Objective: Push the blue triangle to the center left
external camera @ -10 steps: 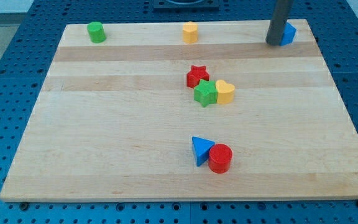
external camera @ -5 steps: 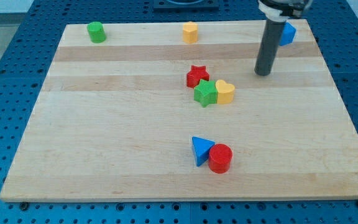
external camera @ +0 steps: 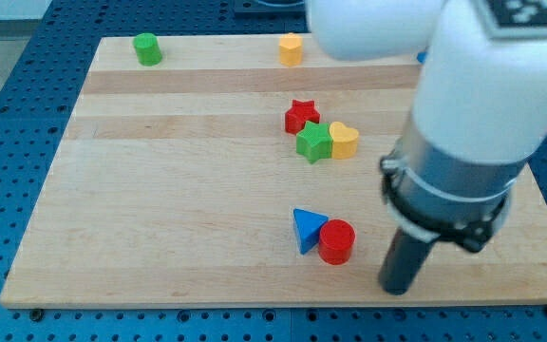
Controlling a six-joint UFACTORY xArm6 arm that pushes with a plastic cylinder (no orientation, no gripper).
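Observation:
The blue triangle lies on the wooden board below its centre, touching a red cylinder on its right. My tip is near the board's bottom edge, to the right of and slightly below the red cylinder, apart from it. The red cylinder stands between my tip and the blue triangle. The arm's white body fills the view's upper right.
A red star, green star and yellow heart-like block cluster at the centre. A green cylinder is at the top left and a yellow block at the top middle. The arm mostly hides a blue block at the top right.
My tip has moved from the top right, beside the blue block, down toward the bottom edge, to the right of the red cylinder. No block has moved.

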